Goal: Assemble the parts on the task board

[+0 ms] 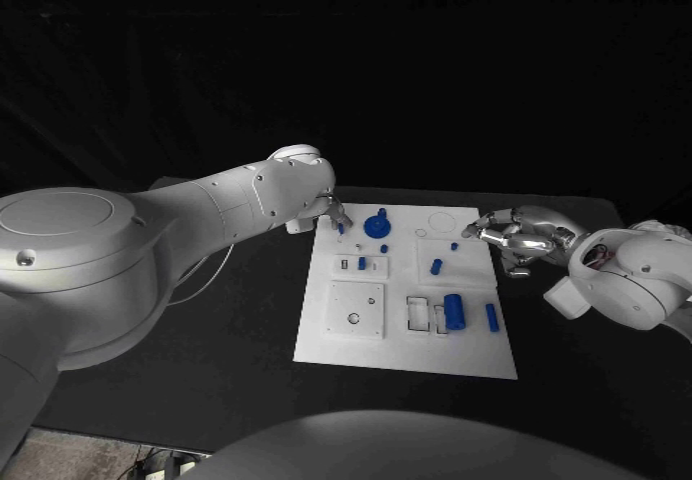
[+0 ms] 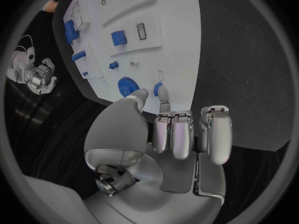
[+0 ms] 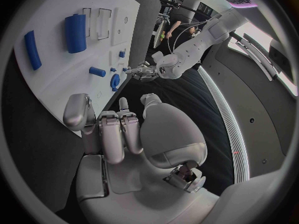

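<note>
Small blue part (image 2: pixel 157 89) at left hand's fingertips at task board (image 1: pixel 476 355) far-left corner; right hand (image 1: pixel 512 236) curled, nothing held; several parts judged unassembled.

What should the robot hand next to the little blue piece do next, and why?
Probably the left robot hand should close thumb and finger on the small blue part at the task board corner. Its fingertips already sit right at that piece, beside the blue gear, while the right robot hand waits curled off the board's edge.
</note>
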Controlling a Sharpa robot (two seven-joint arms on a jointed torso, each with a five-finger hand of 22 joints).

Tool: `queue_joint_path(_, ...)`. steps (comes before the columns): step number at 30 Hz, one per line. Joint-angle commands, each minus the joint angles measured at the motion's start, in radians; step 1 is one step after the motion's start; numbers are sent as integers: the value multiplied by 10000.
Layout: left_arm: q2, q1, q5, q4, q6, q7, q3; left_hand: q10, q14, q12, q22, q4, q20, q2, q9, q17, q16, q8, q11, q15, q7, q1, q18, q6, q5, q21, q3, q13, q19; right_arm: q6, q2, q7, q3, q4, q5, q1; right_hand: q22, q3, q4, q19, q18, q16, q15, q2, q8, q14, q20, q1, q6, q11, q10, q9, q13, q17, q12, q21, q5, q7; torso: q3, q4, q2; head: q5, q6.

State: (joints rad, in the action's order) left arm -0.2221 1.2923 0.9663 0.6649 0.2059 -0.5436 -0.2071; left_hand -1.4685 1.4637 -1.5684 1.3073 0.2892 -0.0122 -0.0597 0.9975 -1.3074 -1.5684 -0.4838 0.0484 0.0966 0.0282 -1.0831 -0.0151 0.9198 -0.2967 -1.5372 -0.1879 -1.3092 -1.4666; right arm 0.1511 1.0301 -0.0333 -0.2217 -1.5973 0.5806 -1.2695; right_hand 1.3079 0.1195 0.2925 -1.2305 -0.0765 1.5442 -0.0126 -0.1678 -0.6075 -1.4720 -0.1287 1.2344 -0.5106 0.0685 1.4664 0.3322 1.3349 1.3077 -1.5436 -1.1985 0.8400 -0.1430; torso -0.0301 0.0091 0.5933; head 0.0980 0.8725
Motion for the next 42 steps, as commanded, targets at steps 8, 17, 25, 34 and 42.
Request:
queue_joint_path(8, 111, -28, -51, -71, -93, 168, 9, -1022, 1071, -24, 2374, 1, -100, 32, 32, -2634, -24, 75, -55, -57, 0, -224, 35, -80, -253, 50, -16, -2616, -802, -151, 21, -36, 0, -42, 50, 6, 1357, -66, -3, 51, -198, -41, -26, 65, -26, -457, 3, -36, -41, -68, 184, -14, 1738, 2115, 65, 52, -1, -10, -3, 0, 1, -7, 1)
queue_joint_path(17, 133, -97, -51, -113, -21, 87, 9, -1022, 1071, -24, 2370, -9, -97, 61, 52, -2634, -24, 93, -48, -52, -7, -360, 32, -86, -469, 61, -60, -2616, -796, -172, 55, -33, 0, -67, 50, 6, 1357, -68, -3, 51, -198, -41, -26, 65, -27, -457, 3, -36, -41, -68, 183, -14, 1738, 2114, 65, 52, -1, -10, -2, 1, -2, -43, 1)
queue_joint_path(25, 161, -128, -47, -149, -56, 5, 10, -1022, 1071, -24, 2380, -23, -87, 104, 97, -2634, -24, 87, -31, -39, -28, -550, 35, -65, -815, 53, -139, -2616, -803, -172, 85, -34, 0, -88, 50, 6, 1360, -109, -8, 45, -196, -43, -26, 73, -32, -453, 3, -34, -50, -66, 182, -12, 1737, 2111, 67, 45, 22, -14, -3, 6, 0, -40, 1)
queue_joint_path(34, 146, -132, -33, -154, -156, 12, 10, -1022, 1071, -24, 2379, -26, -57, 237, 213, -2634, -24, 71, -1, -11, -57, -933, 32, -104, -1629, 68, -409, -2616, -797, -183, 92, -34, 0, -93, 50, 6, 1357, -142, -11, 51, -197, -44, -27, 77, -35, -451, 3, -29, -56, -66, 179, -11, 1735, 2109, 68, 53, 44, -16, 1, 10, -7, -27, 1)
queue_joint_path(42, 141, -132, -31, -150, -200, 95, 10, -1022, 1071, -24, 2384, 45, -55, 205, 416, -2634, -24, 49, -19, 9, -58, -1070, 30, -224, -1005, 85, -2011, -2616, -794, -202, 94, -25, 0, -87, 50, 6, 1356, -549, -4, 60, -198, -41, -31, 240, -46, -451, 1, -68, -107, -61, 175, -16, 1732, 2108, 71, 60, 521, -24, -4, 6, -3, 5, 1)
